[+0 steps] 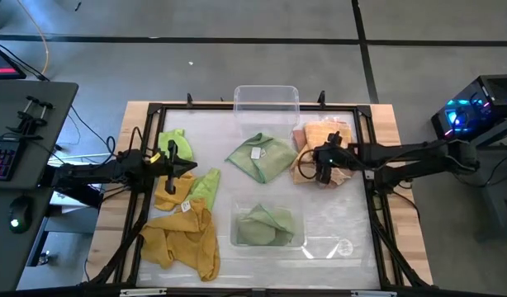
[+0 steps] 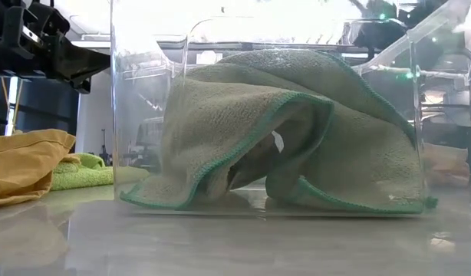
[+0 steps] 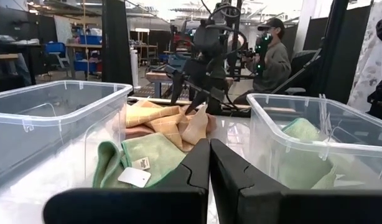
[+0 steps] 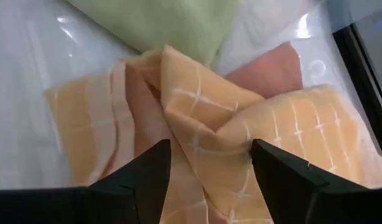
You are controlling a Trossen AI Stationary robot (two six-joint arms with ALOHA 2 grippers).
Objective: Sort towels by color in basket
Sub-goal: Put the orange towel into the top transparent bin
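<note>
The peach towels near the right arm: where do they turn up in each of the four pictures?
High view: peach towels right of centre, under the right gripper.
Low view: partly seen at the right edge, through the clear bin.
Left wrist view: mid-picture, between the two clear bins, below the far arm.
Right wrist view: filling the picture, between the open fingers.
Shared landmark: the green towel lying loose beside them, also seen at and.

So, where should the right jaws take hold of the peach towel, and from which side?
Best on the raised fold at the middle of the peach towel, from straight above. The right gripper is open over that ridge, and the bunched cloth there probably gives more to pinch than the flat edges.
</note>
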